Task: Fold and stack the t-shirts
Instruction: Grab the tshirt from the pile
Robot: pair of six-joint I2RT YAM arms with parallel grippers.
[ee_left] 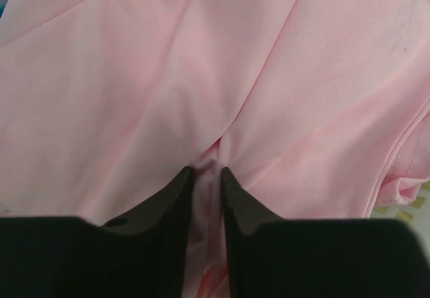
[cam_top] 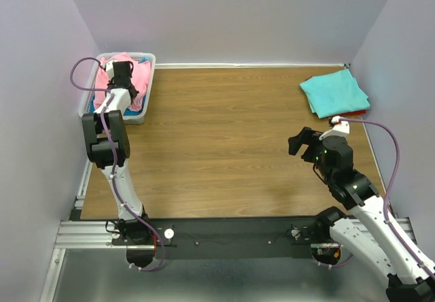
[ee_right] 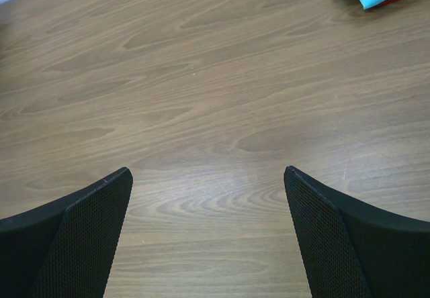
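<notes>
Pink t-shirt (ee_left: 269,76) is lying in the white basket (cam_top: 146,60) at the far-left corner of the table (cam_top: 224,145), with the left hand (ee_left: 207,172) pinching a thin ridge of it, so lifting is probably risking a slip or dragging the basket along, while the right hand (ee_right: 207,170) is hovering wide open.

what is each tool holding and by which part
Left tool pinches a small fold of the pink t-shirt, away from its hem, in the basket. Right tool is open and holds nothing.
</notes>
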